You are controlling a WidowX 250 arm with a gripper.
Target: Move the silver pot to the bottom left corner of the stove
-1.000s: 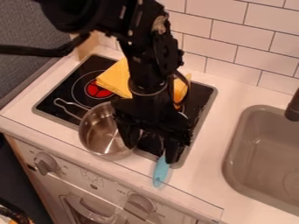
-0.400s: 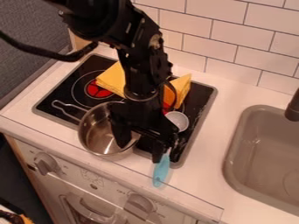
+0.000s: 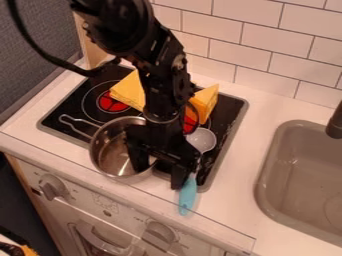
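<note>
My gripper point(image 3: 159, 175) hangs over the front of the stove with its two fingers spread. One finger is inside the silver pot point(image 3: 112, 154), and the other is outside its right rim, beside the blue handle of a spoon. The pot stands at the stove's front edge, partly over the white counter, with its wire handle pointing to the upper left. The black stove point(image 3: 63, 112) lies under the arm, which hides part of the pot's right side.
Yellow cloth point(image 3: 128, 91) lies at the back of the stove, with an orange-yellow piece point(image 3: 206, 102) to its right. The spoon point(image 3: 188, 196) overhangs the stove's front right edge. A grey sink point(image 3: 304, 182) is at right; white tiles rise behind.
My gripper has shifted left and slightly down, uncovering more of the spoon's bowl. The spoon's blue handle has moved slightly right. The pot has stayed in place.
</note>
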